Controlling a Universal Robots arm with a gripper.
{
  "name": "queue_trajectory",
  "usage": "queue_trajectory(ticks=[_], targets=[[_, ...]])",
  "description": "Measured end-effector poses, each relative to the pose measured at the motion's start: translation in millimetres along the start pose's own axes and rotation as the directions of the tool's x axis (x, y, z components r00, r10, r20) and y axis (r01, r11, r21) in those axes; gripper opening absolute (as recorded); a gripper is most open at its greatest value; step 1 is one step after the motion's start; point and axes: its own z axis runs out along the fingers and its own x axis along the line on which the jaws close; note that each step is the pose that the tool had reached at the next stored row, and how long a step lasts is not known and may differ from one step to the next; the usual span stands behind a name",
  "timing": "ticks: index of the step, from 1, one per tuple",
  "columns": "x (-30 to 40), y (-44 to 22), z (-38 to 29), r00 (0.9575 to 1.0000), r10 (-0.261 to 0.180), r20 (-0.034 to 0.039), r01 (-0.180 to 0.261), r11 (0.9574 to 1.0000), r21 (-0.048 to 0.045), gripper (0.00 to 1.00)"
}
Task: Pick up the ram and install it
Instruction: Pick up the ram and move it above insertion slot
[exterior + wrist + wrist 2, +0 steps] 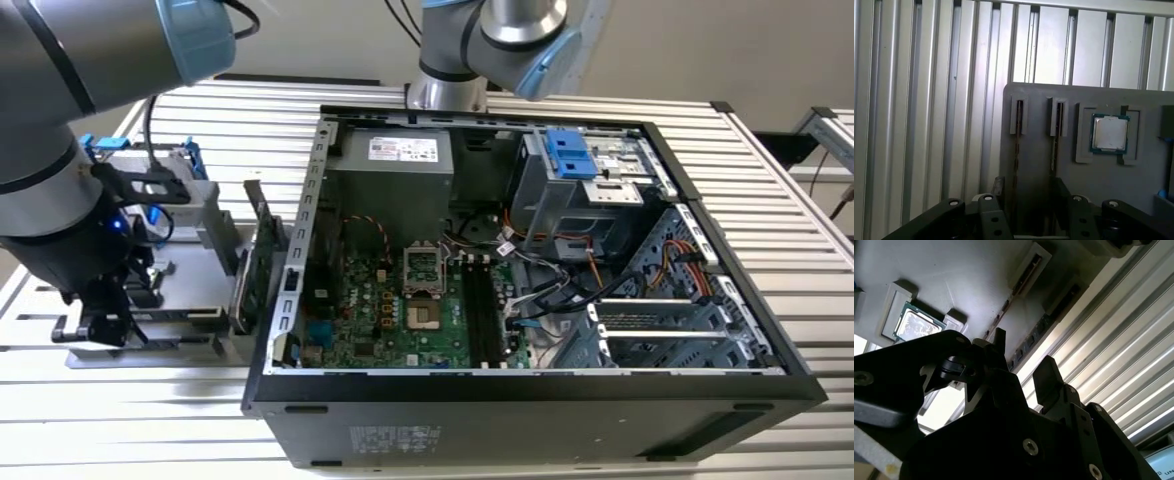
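Two thin dark ram sticks stand on edge in slots of a grey parts holder (pixel 1039 100). One ram stick (pixel 1016 150) runs down into the gap between my fingers. The second ram stick (pixel 1055 150) ends by the other finger (pixel 1060 192). My gripper (pixel 1029 189) is open and hangs just above them, holding nothing. In the second wrist view the gripper (pixel 1023 360) shows both dark fingers apart, with a ram stick's edge (pixel 1026 342) beyond them. In the exterior view the gripper (pixel 107 322) is low over the holder, at the exterior view's left of the computer case (pixel 534 385).
A processor chip (pixel 1110 133) lies in a pocket of the holder. A blue-bracketed hard drive (pixel 140 165) and an upright green card (pixel 260 250) also stand there. The open case holds the motherboard, with long memory slots (pixel 477 300), cables and drive cages. The table is ribbed metal (pixel 914 100).
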Motion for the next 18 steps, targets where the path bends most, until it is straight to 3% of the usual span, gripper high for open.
queue_trajectory(ticks=[18], targets=[[3.2,0.1,10.5,1.0,0.0,-0.0001,0.0,1.0,-0.0004,1.0]])
